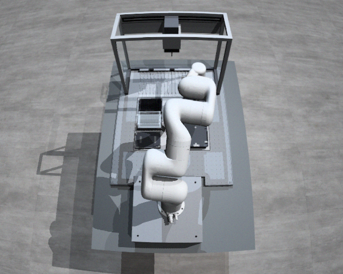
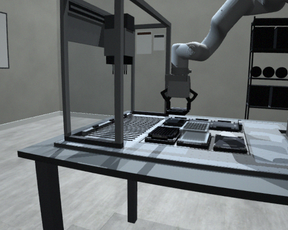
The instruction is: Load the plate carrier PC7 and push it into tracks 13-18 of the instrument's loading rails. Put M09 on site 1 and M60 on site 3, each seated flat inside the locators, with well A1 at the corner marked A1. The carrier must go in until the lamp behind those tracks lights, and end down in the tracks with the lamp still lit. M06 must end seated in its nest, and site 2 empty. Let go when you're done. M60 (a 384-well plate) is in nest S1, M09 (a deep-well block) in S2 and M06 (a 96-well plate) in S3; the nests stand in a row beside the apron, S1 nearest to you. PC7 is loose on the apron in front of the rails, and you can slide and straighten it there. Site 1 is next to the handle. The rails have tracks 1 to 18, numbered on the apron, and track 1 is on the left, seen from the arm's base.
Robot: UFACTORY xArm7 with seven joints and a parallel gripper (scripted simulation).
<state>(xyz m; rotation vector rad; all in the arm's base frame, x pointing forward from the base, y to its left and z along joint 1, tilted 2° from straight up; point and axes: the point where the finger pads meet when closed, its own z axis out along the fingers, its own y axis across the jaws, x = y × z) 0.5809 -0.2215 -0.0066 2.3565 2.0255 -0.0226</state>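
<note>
The white arm rises from its base, folds back on itself in an S as seen from above, and reaches forward to the far right of the surface. Its last link turns straight down, the wrist vertical. Below it the end effector points at the surface, its dark fingers spread wide and clamped on the two sides of a flat dark plate. The plate is level and hangs a little above the surface, touching nothing below. From above, the wrist hides the end effector.
</note>
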